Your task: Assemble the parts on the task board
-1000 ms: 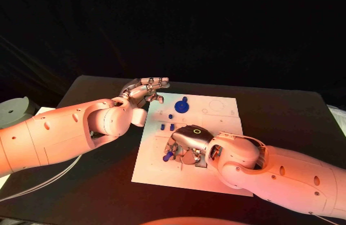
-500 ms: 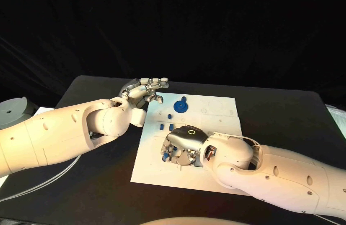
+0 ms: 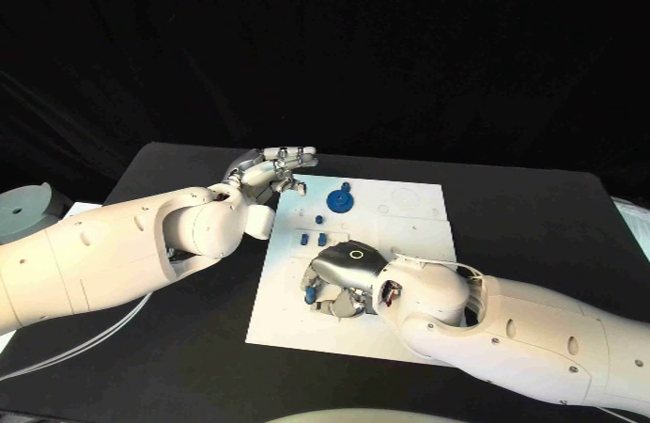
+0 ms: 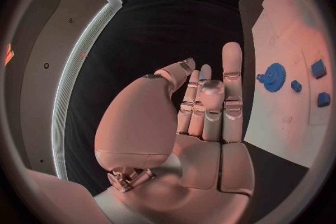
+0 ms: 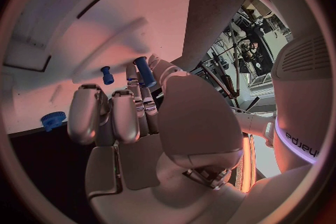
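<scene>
The white task board point(image 3: 407, 218) lies mid-table. A blue gear point(image 3: 340, 199) sits near its far left, and small blue pieces point(image 3: 313, 240) stand below that. My right hand point(image 3: 347, 274) is curled low over the board's near left part. It pinches a blue peg point(image 5: 145, 71) at its fingertips, and the peg point(image 3: 310, 292) points down at the board. Beside it stands another blue peg point(image 5: 106, 74). My left hand point(image 3: 275, 168) hovers at the board's far left corner, fingers straight, holding nothing. The left wrist view has that hand point(image 4: 203, 106) beside the gear point(image 4: 274, 77).
A grey round object point(image 3: 21, 211) sits off the table's left edge. A white cable point(image 3: 82, 343) runs under my left arm. Bare black table point(image 3: 542, 197) lies right of the board.
My right hand has slid a little toward the board's near left, carrying the blue peg. My left arm has not moved.
</scene>
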### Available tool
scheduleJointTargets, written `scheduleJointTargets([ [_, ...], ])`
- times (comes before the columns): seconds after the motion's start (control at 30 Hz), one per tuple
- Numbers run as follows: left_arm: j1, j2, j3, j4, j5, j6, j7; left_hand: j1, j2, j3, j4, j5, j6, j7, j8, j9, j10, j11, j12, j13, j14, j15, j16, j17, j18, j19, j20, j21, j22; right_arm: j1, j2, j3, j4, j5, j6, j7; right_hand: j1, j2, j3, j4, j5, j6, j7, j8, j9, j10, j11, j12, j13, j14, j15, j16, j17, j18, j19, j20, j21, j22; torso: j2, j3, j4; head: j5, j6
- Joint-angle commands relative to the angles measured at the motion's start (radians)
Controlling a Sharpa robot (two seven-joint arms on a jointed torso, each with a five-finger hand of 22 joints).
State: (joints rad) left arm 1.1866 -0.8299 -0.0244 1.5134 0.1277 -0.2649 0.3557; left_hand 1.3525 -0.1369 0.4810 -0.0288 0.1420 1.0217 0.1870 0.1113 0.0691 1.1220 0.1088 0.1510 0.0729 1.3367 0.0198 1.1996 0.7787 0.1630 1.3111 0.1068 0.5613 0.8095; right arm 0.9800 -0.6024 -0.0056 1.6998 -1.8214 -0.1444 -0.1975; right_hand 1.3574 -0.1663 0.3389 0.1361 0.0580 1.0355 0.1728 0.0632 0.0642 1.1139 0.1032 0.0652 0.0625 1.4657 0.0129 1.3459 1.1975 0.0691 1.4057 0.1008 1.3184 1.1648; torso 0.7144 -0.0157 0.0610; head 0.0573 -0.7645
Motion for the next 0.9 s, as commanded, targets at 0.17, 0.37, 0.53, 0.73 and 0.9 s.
scheduleJointTargets([
  [0.17, 0.001, 0.001, 0.000, 0.002, 0.001, 0.019, 0.003, -0.009, 0.005, -0.006, -0.002, -0.004, -0.007, -0.001, 0.006, -0.001, -0.008, 0.001, 0.006, -0.001, -0.007, -0.003, -0.003, -0.001, 0.017, -0.006, 0.002, -0.006, -0.001, 0.000, -0.013, 0.000, 0.013, -0.032, -0.067, -0.025, 0.047, -0.012, -0.216, 0.057, -0.003, -0.087, 0.038, 0.000, 0.004, -0.141, 0.036, 0.014, 0.002, 0.035, 0.032, -0.006, -0.015, 0.025, -0.019, 0.040, -0.032, -0.045, 0.001, 0.0018, 0.0006, -0.002, 0.003],
  [0.37, 0.001, 0.003, 0.000, -0.001, 0.000, 0.021, 0.002, -0.008, 0.005, -0.007, -0.004, -0.004, -0.009, 0.000, 0.007, -0.001, -0.011, 0.002, 0.008, -0.002, -0.008, -0.003, -0.003, -0.002, 0.017, -0.006, 0.003, -0.007, -0.001, 0.003, -0.059, 0.012, 0.070, -0.011, -0.134, -0.008, 0.085, -0.015, -0.255, 0.098, 0.003, -0.084, 0.035, 0.001, 0.005, -0.139, 0.036, 0.027, 0.003, 0.032, 0.030, -0.011, -0.027, 0.027, -0.022, 0.039, -0.036, -0.053, 0.000, 0.0013, 0.0000, -0.005, 0.005],
  [0.53, 0.000, 0.002, 0.000, 0.000, 0.000, 0.024, 0.000, -0.008, 0.005, -0.007, -0.004, -0.004, -0.009, 0.000, 0.007, -0.001, -0.011, 0.002, 0.008, -0.002, -0.008, -0.003, -0.003, -0.002, 0.017, -0.006, 0.003, -0.007, -0.001, 0.025, -0.139, 0.034, 0.130, 0.049, -0.161, -0.014, 0.104, 0.002, -0.253, 0.110, 0.005, -0.072, 0.017, 0.003, 0.006, -0.098, 0.020, 0.052, 0.006, 0.028, 0.019, -0.021, -0.044, 0.028, -0.022, 0.030, -0.038, -0.057, 0.000, 0.0005, -0.0016, -0.009, 0.008],
  [0.73, 0.001, -0.005, 0.000, 0.010, 0.000, 0.023, 0.000, -0.008, 0.005, -0.007, -0.004, -0.004, -0.009, 0.000, 0.007, -0.001, -0.011, 0.002, 0.008, -0.002, -0.008, -0.003, -0.003, -0.002, 0.017, -0.006, 0.003, -0.007, -0.001, 0.071, -0.306, 0.043, 0.190, 0.263, -0.181, -0.084, 0.117, 0.056, -0.222, 0.112, 0.027, 0.010, -0.025, 0.031, 0.018, 0.135, -0.036, 0.147, 0.039, 0.049, -0.025, 0.028, 0.030, 0.008, 0.025, -0.005, 0.029, 0.042, -0.004, -0.0051, -0.0057, -0.040, 0.011],
  [0.9, 0.001, -0.017, -0.001, 0.031, -0.002, 0.021, 0.001, -0.008, 0.005, -0.007, -0.004, -0.004, -0.009, 0.000, 0.007, -0.001, -0.011, 0.002, 0.008, -0.002, -0.008, -0.003, -0.003, -0.002, 0.017, -0.006, 0.003, -0.007, -0.001, 0.075, -0.444, 0.036, 0.238, 0.351, -0.231, -0.244, 0.065, 0.052, -0.239, 0.140, 0.071, 0.052, -0.064, 0.047, 0.022, 0.307, -0.081, 0.250, 0.129, 0.066, -0.065, 0.082, 0.111, -0.010, 0.063, -0.046, 0.089, 0.130, -0.005, -0.0081, -0.0196, -0.061, 0.025],
])
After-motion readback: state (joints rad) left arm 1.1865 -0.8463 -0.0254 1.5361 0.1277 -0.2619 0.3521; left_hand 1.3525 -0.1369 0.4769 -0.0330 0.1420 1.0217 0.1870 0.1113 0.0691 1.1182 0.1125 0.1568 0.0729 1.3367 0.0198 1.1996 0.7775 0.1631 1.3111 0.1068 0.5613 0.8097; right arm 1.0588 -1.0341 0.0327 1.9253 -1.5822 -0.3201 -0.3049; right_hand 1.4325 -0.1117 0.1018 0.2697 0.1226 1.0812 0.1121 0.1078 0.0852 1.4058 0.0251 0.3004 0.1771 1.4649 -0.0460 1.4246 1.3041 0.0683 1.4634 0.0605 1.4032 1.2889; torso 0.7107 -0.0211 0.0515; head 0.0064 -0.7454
